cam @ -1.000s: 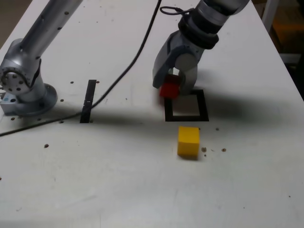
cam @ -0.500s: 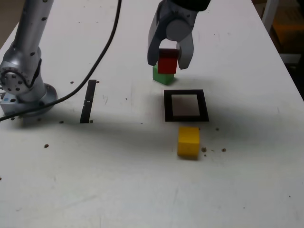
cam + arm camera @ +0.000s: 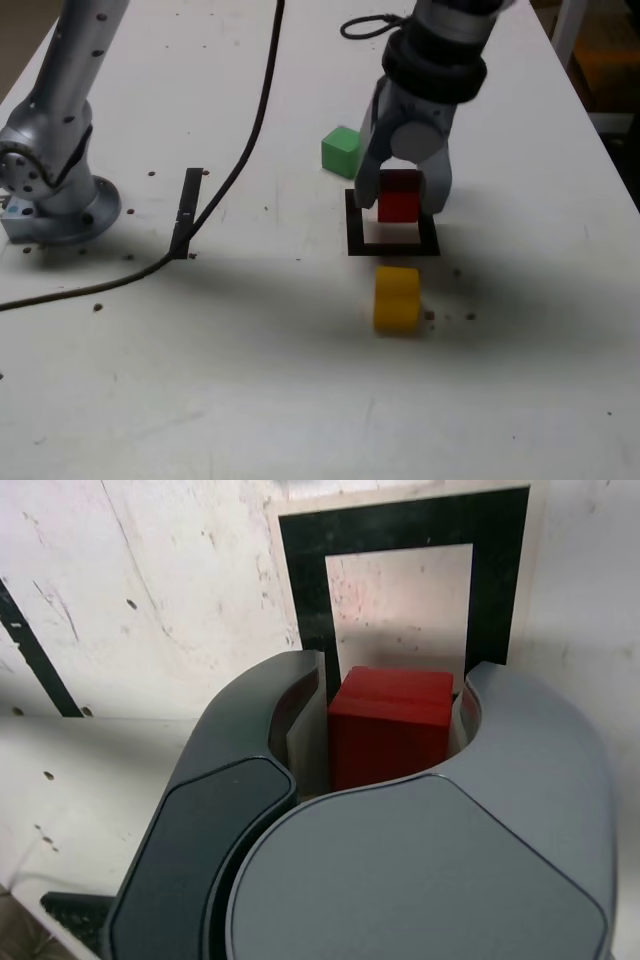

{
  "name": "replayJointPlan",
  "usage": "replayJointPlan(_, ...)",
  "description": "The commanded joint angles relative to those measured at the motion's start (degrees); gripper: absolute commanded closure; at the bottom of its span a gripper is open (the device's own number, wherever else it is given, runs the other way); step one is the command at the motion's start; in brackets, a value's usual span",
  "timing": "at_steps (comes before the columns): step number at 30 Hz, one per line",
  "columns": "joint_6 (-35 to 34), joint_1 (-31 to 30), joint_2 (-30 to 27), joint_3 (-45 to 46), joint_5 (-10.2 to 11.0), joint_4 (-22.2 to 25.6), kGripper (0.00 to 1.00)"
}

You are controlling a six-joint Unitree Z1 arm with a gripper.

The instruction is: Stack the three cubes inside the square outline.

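1. A silver robot arm point(image 3: 70, 90) rises from its base at the exterior view's left edge, and its dark wrist comes back into frame at the top, pointing steeply down at a white table point(image 3: 250, 380).
2. The gripper point(image 3: 401, 198) hangs with its two grey jaws turned toward the tabletop, clamped on either side of the red cube point(image 3: 400, 196).
3. In the wrist view the gripper point(image 3: 392, 730) presses both jaws flat against opposite faces of the red cube point(image 3: 392, 738), with the square outline point(image 3: 300, 590) directly beyond it.
4. In the exterior view the red cube sits over the far half of the square outline point(image 3: 392, 248); whether it touches the table cannot be told.
5. The green cube point(image 3: 341, 152) rests on the table beyond the outline, toward the exterior view's left, apart from the gripper.
6. The yellow cube point(image 3: 396, 298) sits on the near side of the outline, just beside its front edge and clear of the jaws.
7. A narrow black strip point(image 3: 186, 212) lies near the arm's base, crossed by a black cable point(image 3: 255, 120) trailing over the table.
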Motion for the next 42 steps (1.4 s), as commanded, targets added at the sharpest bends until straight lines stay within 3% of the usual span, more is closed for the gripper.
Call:
replayJointPlan(1, -0.7, -0.4, -0.1, 0.4, 0.7, -0.6, 0.75)
replayJointPlan(13, -3.2, -0.9, -0.1, 5.0, 3.2, -4.2, 0.75)
replayJointPlan(26, -3.2, -0.9, 0.6, 6.0, 2.9, -5.5, 0.74)
replayJointPlan(42, -3.1, -0.9, 1.6, 7.7, 1.6, -6.0, 0.42)
